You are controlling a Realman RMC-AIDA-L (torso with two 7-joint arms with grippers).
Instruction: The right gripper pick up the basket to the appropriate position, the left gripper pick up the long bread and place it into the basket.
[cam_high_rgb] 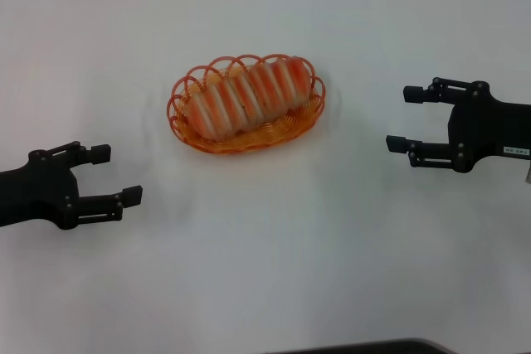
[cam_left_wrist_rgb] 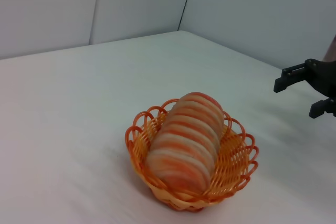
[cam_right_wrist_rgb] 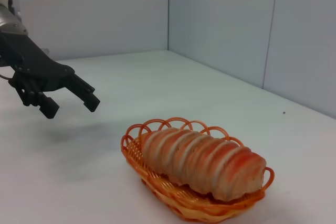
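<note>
— Since you have the head view up, where is the long bread (cam_high_rgb: 247, 95) sitting?

— Inside the basket (cam_high_rgb: 217, 143), lying lengthwise along its oval, one end toward the robot's left and nearer, the other toward its right and farther. The loaf rests on the woven floor and rises above the looped rim. Its cream crust with orange-red stripes shows plainly in both wrist views too (the left wrist view looks along the loaf (cam_left_wrist_rgb: 185, 140) from one end, with the orange basket (cam_left_wrist_rgb: 239, 167) around it).

— And the basket itself?

— Upright on the white table (cam_high_rgb: 274, 271), roughly midway between the two arms and a little farther back than either.

— What about the left gripper (cam_high_rgb: 118, 176)?

— It hovers on the robot's left, well apart from the basket, its two black fingers spread with nothing between them. The right wrist view shows it (cam_right_wrist_rgb: 69, 101) beyond the basket (cam_right_wrist_rgb: 157, 187) and its bread (cam_right_wrist_rgb: 205, 162), jaws likewise apart.

— The right gripper (cam_high_rgb: 406, 118)?

— On the robot's right, about midway between the table's near and far sides, also well clear of the basket. Its jaws stand apart and empty, fingertips pointing toward the middle. A small white label (cam_high_rgb: 516, 149) sits on its black body.
</note>
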